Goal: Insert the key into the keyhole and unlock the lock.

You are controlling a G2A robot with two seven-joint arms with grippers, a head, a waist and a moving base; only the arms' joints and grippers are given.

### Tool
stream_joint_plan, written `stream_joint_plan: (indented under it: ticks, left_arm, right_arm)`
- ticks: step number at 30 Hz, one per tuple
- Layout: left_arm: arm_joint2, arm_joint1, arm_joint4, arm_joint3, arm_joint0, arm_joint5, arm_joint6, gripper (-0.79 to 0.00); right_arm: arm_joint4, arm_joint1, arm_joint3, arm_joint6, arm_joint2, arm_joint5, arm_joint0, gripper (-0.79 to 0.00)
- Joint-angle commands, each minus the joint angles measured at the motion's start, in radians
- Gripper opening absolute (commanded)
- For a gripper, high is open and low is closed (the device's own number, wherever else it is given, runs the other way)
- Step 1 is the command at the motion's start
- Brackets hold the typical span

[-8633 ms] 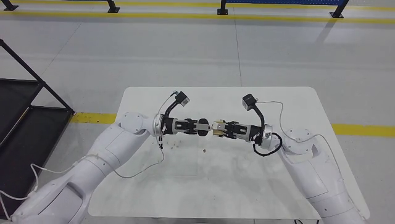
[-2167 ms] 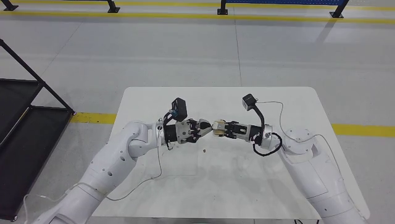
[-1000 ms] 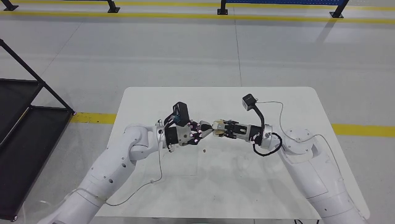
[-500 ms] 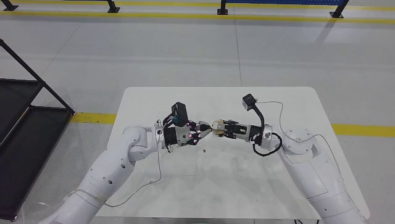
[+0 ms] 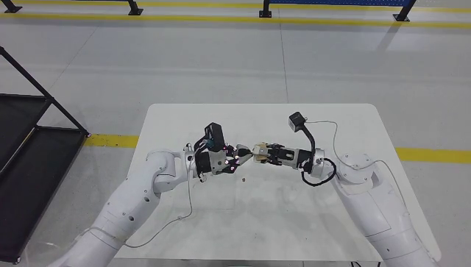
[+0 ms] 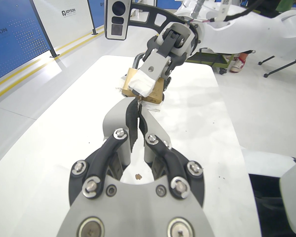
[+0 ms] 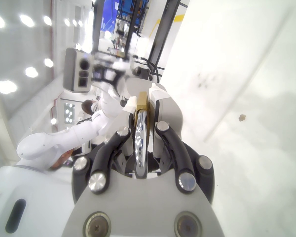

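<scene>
Mid-frame, my right jaws brace the brass padlock (image 6: 157, 91) so my left jaws, pinching the slim metal key (image 6: 139, 102), can turn it.

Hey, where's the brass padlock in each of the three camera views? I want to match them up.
Top view: padlock mid-table, held in the right gripper between both arms.
Left wrist view: padlock just past the left gripper, which pinches the key.
Right wrist view: padlock edge-on between the right gripper's fingers.
Shared landmark: brown speck on the table.
</scene>
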Motion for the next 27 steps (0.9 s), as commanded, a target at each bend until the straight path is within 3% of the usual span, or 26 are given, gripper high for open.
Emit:
stream_joint_plan:
  ticks: [1,27]
  left_arm:
    - [-0.002,0.0,0.003,-0.001,0.002,0.002,0.004,-0.785]
    - [-0.019,0.002,0.073,-0.045,0.04,0.037,0.022,-0.785]
  right_arm:
    - [0.0,0.0,0.0,0.0,0.0,0.0,0.0,-0.785]
    - [0.0,0.0,0.0,0.0,0.0,0.0,0.0,-0.785]
